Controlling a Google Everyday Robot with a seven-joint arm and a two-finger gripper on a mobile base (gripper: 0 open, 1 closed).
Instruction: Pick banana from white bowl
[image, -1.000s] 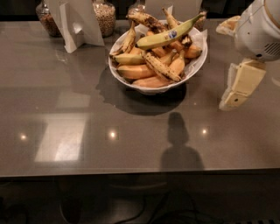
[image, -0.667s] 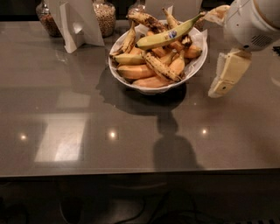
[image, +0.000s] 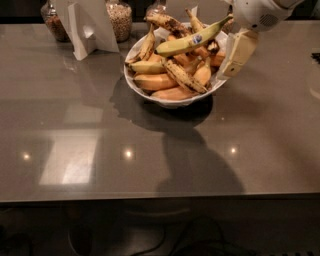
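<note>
Counter: grey, glossy, with small light spots mirrored on its surface. White bowl: wide, round, paper-lined, standing at the middle rear of the counter and heaped with fruit. Banana: long, smooth, greenish-yellow, with a blue oval sticker; it lies on top of the heap inside the white bowl, slanting from lower left up to upper right, its far end reaching toward the bowl's right rear rim. Other contents: brown-speckled yellow bananas and orange overripe ones beneath and around it. Claw: cream-coloured, hanging tilted from the white rounded arm housing at upper right; it sits over the right rim of the white bowl, just beside the banana's raised end. The claw is open; whether it touches the fruit cannot be told; nothing is seen lifted in it. Rear left of counter: a white folded card stand, flanked by two glass jars, one with brown contents and one with pale grains.
</note>
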